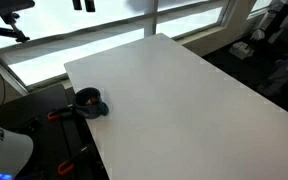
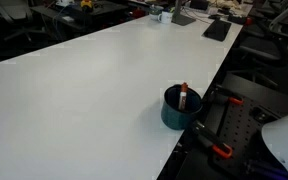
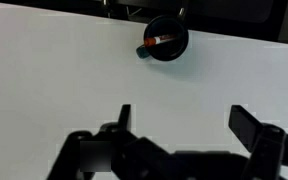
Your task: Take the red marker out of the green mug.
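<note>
The green mug point(image 2: 174, 116) is a squat dark teal mug near the table's edge in both exterior views point(image 1: 92, 106). The red marker point(image 2: 183, 96) stands leaning inside it, its red end sticking above the rim. In the wrist view the mug point(image 3: 174, 30) is at the top centre with the marker point(image 3: 158, 42) lying across its opening. My gripper point(image 3: 184, 122) is open and empty, high above the white table and well short of the mug. Its fingertips show at the top edge of an exterior view point(image 1: 83, 5).
The white table point(image 2: 74, 90) is wide and bare around the mug. Black clamps with orange handles point(image 2: 220, 150) sit just past the table edge by the mug. A black flat object point(image 2: 216, 30) and clutter lie at the far end. Windows point(image 1: 104, 30) run behind the table.
</note>
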